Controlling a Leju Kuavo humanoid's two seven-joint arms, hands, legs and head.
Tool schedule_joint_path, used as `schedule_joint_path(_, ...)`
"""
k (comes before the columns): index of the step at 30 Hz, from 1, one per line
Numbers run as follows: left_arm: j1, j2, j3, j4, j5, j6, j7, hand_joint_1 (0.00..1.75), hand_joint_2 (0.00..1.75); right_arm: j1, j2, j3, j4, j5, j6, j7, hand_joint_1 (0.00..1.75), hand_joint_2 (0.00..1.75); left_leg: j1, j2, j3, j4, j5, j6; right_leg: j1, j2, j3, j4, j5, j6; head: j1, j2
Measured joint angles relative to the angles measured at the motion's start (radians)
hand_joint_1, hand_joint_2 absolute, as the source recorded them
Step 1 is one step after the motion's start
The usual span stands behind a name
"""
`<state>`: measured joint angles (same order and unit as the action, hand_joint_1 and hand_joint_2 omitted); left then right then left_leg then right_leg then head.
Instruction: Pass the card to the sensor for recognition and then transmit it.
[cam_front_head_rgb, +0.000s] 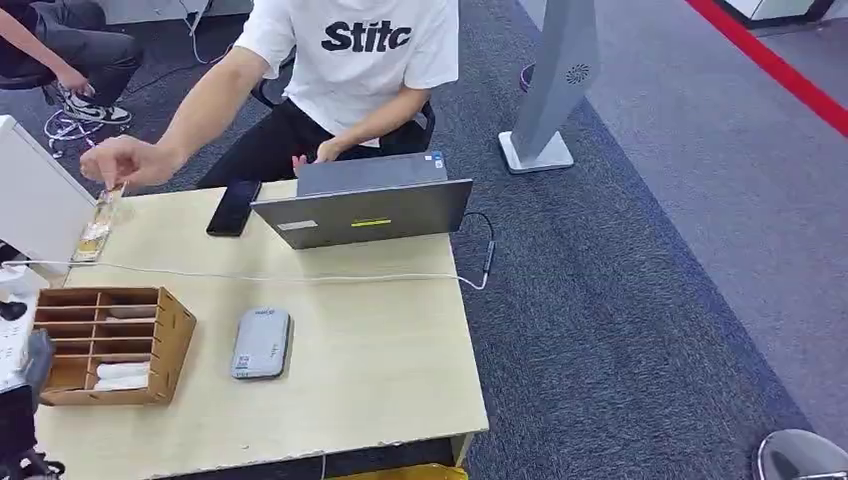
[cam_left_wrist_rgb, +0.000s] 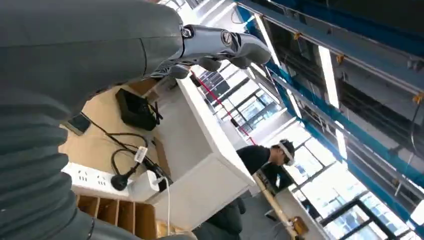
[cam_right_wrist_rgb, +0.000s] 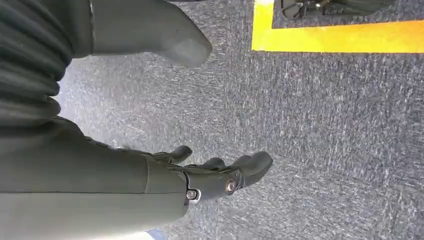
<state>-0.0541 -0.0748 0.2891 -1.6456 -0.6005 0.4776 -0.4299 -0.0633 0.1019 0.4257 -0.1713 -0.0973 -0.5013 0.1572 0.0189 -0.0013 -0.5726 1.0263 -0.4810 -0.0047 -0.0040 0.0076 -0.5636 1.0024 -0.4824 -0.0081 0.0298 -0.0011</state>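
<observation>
1. Fingers: the left hand holds nothing; its fingers are slack and a little curled, apart from the thumb. The right hand hangs over carpet, fingers loosely spread, nothing in it.
2. Card: a person's hand is setting it down at the table's far-left corner, about 11 o'clock from the robot. Long axis runs roughly 12 to 6, tilted slightly.
3. Nearer arm: the left, judging by the card's side of the table.
4. Sensor: the grey pad near mid-table, at about 4 o'clock from the card, well apart.
5. In the way: a white cable crosses between card and sensor; wooden rack sits just left of the sensor.
6. Laptop and phone lie at 12 o'clock, beside the person.
</observation>
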Motion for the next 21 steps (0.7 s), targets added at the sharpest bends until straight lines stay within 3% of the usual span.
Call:
schedule_joint_path(16, -0.289, 0.105, -0.08, 0.308, -0.308, -0.061, 0.197, 0.0, 1.75, -0.002, 0.0, 0.031, 0.003, 0.024, 0.031, 0.031, 0.0, 1.75, 0.0, 0.001, -0.001, 0.0, 0.001, 0.0, 0.0, 0.001, -0.001, 0.001, 0.001, -0.001, 0.002, 0.0)
schedule_joint_path(17, -0.303, 0.112, -0.084, 0.322, -0.324, -0.063, 0.205, 0.17, 1.75, -0.002, 0.0, 0.033, 0.003, 0.024, 0.032, 0.032, 0.0, 1.75, 0.0, 0.001, -0.001, 0.0, 0.001, 0.0, 0.0, 0.001, -0.001, 0.001, 0.001, 0.0, 0.0, 0.0)
schedule_joint_path(21, -0.372, 0.137, -0.104, 0.411, -0.397, -0.073, 0.244, 0.17, 1.75, -0.002, 0.0, 0.041, 0.003, 0.032, 0.038, 0.037, 0.0, 1.75, 0.0, 0.001, -0.001, 0.0, 0.001, 0.0, 0.0, 0.001, -0.001, 0.001, 0.001, 0.0, -0.001, 0.0)
